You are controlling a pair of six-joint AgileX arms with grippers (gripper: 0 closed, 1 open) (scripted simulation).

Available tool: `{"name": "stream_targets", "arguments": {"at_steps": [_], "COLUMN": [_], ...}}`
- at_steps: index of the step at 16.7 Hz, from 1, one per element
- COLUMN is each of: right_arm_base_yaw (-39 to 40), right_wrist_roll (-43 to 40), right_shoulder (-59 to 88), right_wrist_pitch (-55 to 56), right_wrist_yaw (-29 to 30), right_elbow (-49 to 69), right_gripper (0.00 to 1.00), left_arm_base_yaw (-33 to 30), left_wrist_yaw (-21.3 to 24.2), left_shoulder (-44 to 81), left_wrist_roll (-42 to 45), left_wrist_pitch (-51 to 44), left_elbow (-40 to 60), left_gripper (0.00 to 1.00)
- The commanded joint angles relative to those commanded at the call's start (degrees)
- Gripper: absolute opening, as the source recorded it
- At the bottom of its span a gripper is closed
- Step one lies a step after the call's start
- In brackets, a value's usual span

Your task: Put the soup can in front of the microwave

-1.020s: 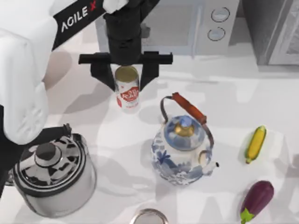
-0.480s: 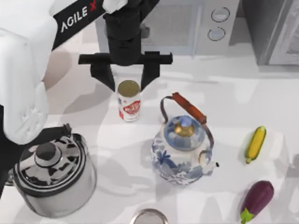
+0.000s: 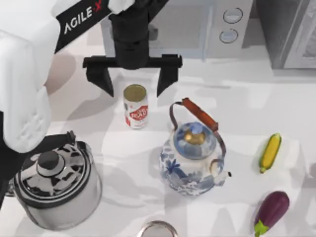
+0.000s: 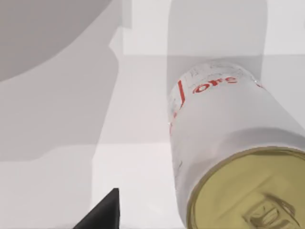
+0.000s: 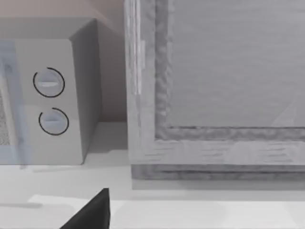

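Both fingers of the left tool (image 3: 133,83) are spread wide, gripping nothing. The soup can (image 3: 136,105) is seen upright on the worktop (image 3: 256,108), before the microwave (image 3: 197,29).

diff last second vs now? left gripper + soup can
The left gripper let go of the soup can: its fingers spread wide and now clear the can's sides. The can ended slightly nearer the camera's bottom edge, standing upright in front of the microwave. The kettle, the corn and the eggplant stayed put.
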Motion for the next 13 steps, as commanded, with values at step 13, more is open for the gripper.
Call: {"name": "stream_targets", "arguments": {"at_steps": [13], "right_arm_base_yaw": [0.0], "right_wrist_roll": [0.0], "right_shoulder": [0.0], "right_wrist_pitch": [0.0], "right_wrist_yaw": [0.0], "right_elbow": [0.0], "right_gripper": [1.00], "left_arm_base_yaw": [-5.8], "left_wrist_yaw": [-1.6], "left_shoulder": [0.2], "left_wrist_roll": [7.2], "left_wrist_pitch": [-2.8], "left_elbow": [13.1], "left_gripper": [1.00]}}
